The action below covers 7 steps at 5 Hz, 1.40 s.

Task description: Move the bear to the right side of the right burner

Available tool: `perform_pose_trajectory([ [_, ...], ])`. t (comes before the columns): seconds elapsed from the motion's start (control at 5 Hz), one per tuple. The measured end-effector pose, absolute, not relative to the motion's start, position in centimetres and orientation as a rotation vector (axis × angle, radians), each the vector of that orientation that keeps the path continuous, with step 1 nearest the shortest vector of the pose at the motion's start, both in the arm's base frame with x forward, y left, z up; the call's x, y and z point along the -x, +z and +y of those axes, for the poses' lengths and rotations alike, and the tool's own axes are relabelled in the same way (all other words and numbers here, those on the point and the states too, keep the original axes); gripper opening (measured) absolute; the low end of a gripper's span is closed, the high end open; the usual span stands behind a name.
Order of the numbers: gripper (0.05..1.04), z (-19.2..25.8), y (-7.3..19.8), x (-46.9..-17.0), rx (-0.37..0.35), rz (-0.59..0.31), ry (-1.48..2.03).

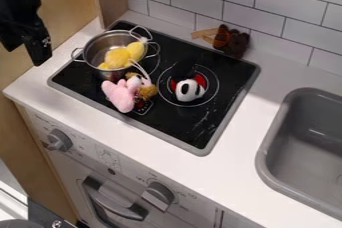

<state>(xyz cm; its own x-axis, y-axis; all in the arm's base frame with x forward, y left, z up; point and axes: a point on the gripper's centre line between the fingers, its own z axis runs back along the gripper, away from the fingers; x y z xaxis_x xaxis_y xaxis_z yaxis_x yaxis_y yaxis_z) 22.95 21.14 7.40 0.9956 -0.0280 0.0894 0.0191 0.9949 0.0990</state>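
The black gripper hangs at the upper left, away from the toys and left of the metal pot. A small white plush head with black patches, like a panda bear, lies on the right burner, with red parts at its sides. A dark brown plush with an orange piece sits at the stove's back edge near the tiled wall. Which of the two is the bear, I cannot tell for certain.
The metal pot on the left burner holds yellow plush toys. In front of it lie a pink plush and a brown and white one. A grey sink is at the right, stove knobs below.
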Motion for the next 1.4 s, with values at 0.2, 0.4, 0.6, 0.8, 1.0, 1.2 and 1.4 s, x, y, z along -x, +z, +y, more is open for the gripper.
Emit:
perform_pose_trajectory([
  [0.2,0.998,20.7,6.3,-22.6,-0.067,-0.061,-0.009],
  [0.4,0.998,16.4,6.4,-23.3,-0.021,-0.037,0.124],
  [0.6,0.998,13.0,7.2,-24.8,-0.009,-0.071,0.204],
  [0.8,0.998,11.3,7.9,-25.7,-0.023,-0.126,0.289],
  [1.0,0.998,9.2,8.8,-27.1,-0.003,-0.137,0.338],
  [1.2,0.998,7.8,10.0,-28.9,0.012,-0.185,0.397],
  [1.4,0.998,6.8,11.3,-30.6,0.056,-0.244,0.456],
])
